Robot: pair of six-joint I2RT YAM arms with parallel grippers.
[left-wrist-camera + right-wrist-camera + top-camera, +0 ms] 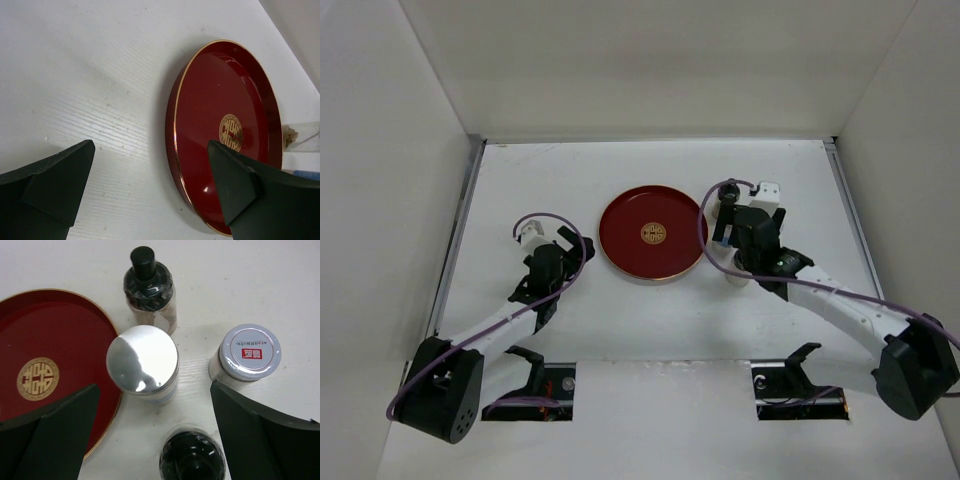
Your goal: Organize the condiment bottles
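Closely grouped bottles (143,365) beside the red plate (65,330) (rim nearby) leave only narrow gaps.

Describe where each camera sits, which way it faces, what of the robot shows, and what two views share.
Top external: above and behind the arms, looking down on the white table; both arms show.
Left wrist: on the left arm, facing the round red lacquered plate across the table; the open left gripper frames it.
Right wrist: looking down on the silver-lidded bottle, black-capped bottle and pale-capped bottle; the open right gripper frames them.
Shared: both wrist views show the red plate.
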